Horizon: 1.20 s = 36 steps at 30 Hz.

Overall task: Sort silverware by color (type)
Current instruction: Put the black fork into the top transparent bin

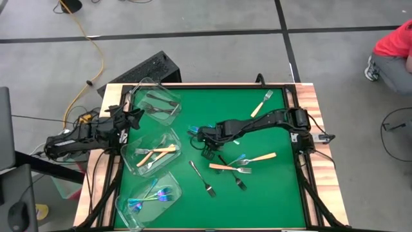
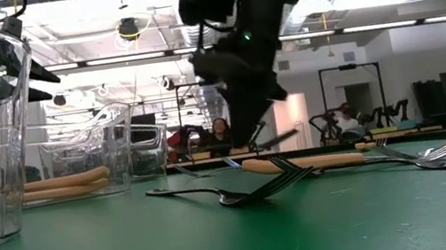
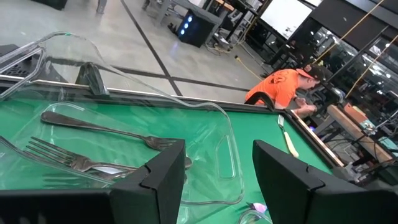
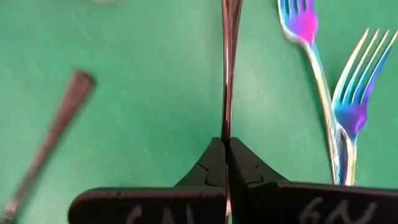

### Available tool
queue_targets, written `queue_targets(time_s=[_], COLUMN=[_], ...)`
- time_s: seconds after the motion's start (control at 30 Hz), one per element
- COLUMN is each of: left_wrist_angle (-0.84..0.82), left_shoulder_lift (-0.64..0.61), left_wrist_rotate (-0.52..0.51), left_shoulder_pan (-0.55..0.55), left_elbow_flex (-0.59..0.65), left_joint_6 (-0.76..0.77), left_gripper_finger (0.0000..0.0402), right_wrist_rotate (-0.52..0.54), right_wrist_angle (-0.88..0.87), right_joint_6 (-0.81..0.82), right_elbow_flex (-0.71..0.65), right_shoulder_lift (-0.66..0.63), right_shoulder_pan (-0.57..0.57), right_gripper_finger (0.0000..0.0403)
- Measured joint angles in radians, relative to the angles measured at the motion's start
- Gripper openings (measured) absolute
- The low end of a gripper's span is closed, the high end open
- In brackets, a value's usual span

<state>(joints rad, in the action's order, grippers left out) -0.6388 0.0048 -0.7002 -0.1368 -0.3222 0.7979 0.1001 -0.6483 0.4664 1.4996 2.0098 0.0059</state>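
A: What carries everything?

B: A green bench (image 1: 270,193) with a wooden rim. Along its left edge stand three clear tubs. The far tub (image 1: 156,103) holds dark grey forks (image 3: 93,124), the middle tub (image 1: 152,152) holds cream-handled forks (image 1: 158,151), and the near tub (image 1: 149,196) holds iridescent forks (image 1: 154,196).

A: And the arms?

B: The left gripper (image 3: 217,180) hovers over the far tub at the far left corner, its jaws apart with nothing between them. The right gripper (image 1: 207,136) reaches in from the right edge to the middle of the bench.

A: Is the right one holding anything?

B: Yes. In the right wrist view its jaws are pressed together on the slim handle of a dark metal fork (image 4: 229,68). In the low view that fork hangs tilted just above the surface.

A: What lies loose?

B: Near the middle, toward the near edge, two cream-handled loose forks (image 1: 257,158), two blue-purple forks (image 4: 348,112) just beside the held one, and two grey forks (image 1: 203,179) on the cloth. One more cream-handled fork (image 1: 261,103) lies near the far right corner.
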Motion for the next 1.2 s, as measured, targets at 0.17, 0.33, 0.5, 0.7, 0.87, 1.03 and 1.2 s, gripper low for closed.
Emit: queue_targets(time_s=[0.17,0.33,0.5,0.7,0.87,1.03,1.2], left_wrist_angle=[0.000,0.000,0.000,0.000,0.000,0.000,0.000], left_shoulder_lift=[0.000,0.000,0.000,0.000,0.000,0.000,0.000], left_wrist_rotate=[0.000,0.001,0.001,0.006,0.006,0.003,-0.005], left_shoulder_pan=[0.000,0.000,0.000,0.000,0.000,0.000,0.000], left_elbow_flex=[0.000,0.000,0.000,0.000,0.000,0.000,0.000], left_joint_6=[0.000,0.008,0.009,0.010,0.010,0.004,-0.015], left_gripper_finger=[0.0172,0.0172,0.0172,0.0172,0.0172,0.0172,0.0172], right_wrist_rotate=[0.020,0.035,0.043,0.084,0.083,0.082,0.032], right_wrist_angle=[0.003,-0.007,0.014,0.126,0.357,0.671,0.912], right_joint_6=[-0.018,-0.032,-0.103,-0.172,-0.271,-0.476,-0.543], right_elbow_flex=[0.085,0.165,0.251,0.317,0.325,0.324,0.324], right_shoulder_lift=[0.000,-0.001,-0.001,-0.003,-0.003,-0.003,0.008], right_shoulder_pan=[-0.016,-0.034,-0.049,-0.078,-0.108,-0.114,-0.149], right_gripper_finger=[0.0007,0.0007,0.0007,0.0007,0.0006,0.0006,0.0006])
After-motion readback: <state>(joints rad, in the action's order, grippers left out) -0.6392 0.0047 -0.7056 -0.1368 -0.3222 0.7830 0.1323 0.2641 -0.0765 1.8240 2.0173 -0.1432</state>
